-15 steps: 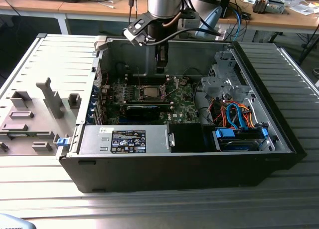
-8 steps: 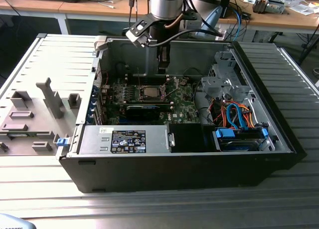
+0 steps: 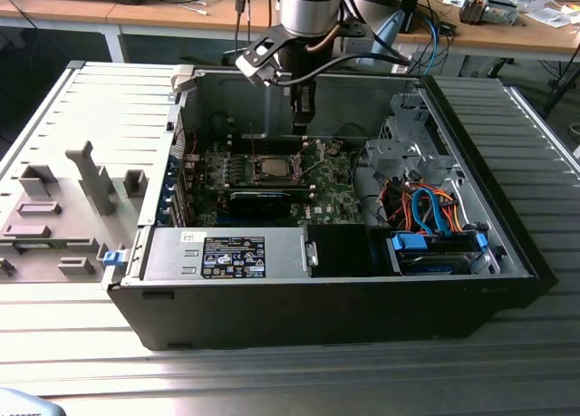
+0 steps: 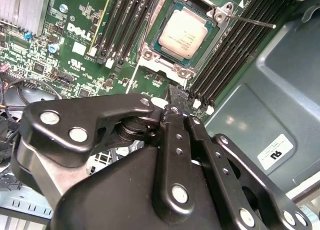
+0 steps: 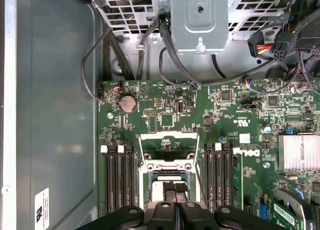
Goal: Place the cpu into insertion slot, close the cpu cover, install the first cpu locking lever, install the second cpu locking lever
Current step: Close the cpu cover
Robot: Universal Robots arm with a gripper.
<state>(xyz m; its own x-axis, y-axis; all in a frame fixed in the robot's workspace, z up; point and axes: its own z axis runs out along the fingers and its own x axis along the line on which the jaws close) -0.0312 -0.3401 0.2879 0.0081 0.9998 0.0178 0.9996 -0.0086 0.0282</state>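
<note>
The cpu (image 4: 182, 32) lies flat in the insertion slot (image 4: 150, 53), its silver-grey top showing, in the middle of the green motherboard (image 3: 333, 188). In the exterior view the cpu (image 3: 272, 169) is below my gripper (image 3: 303, 126), towards the exterior view's left. The fingers are shut on nothing in both wrist views, gripper (image 4: 172, 109) and gripper (image 5: 175, 191). The cpu cover (image 5: 169, 142) looks swung up off the slot on the drive-cage side, just beyond the fingertips. A thin locking lever (image 4: 250, 20) sticks out beside the slot.
Black memory slots (image 5: 119, 180) flank the socket on both sides. A metal drive cage (image 5: 200, 19) with black cables is close behind it. A finned heatsink (image 5: 298, 152) and the case wall (image 5: 55, 115) bound the board. A board with grey part holders lies at the exterior view's left.
</note>
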